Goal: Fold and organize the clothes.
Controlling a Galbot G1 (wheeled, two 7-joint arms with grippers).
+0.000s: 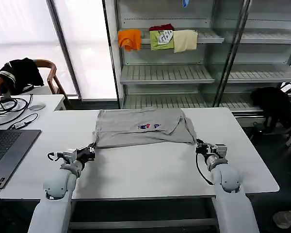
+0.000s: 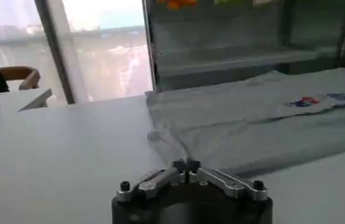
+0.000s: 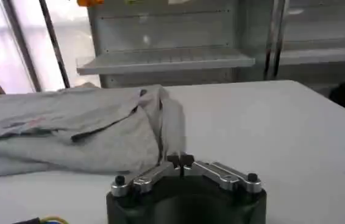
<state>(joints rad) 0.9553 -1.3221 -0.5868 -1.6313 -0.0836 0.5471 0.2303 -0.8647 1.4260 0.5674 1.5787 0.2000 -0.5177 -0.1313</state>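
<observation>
With both pinching near corners | left pincer (image 1: pixel 91 149) closed on shirt (image 1: pixel 140 127) | right pincer (image 1: pixel 200 145) likewise

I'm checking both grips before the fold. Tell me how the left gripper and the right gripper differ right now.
The left gripper sits at the grey shirt's near left corner; the right gripper sits at its near right corner. The left gripper meets a flat, smooth hem; the right gripper meets a bunched, draped fold. Both look shut on the shirt's edge, low on the white table.
</observation>
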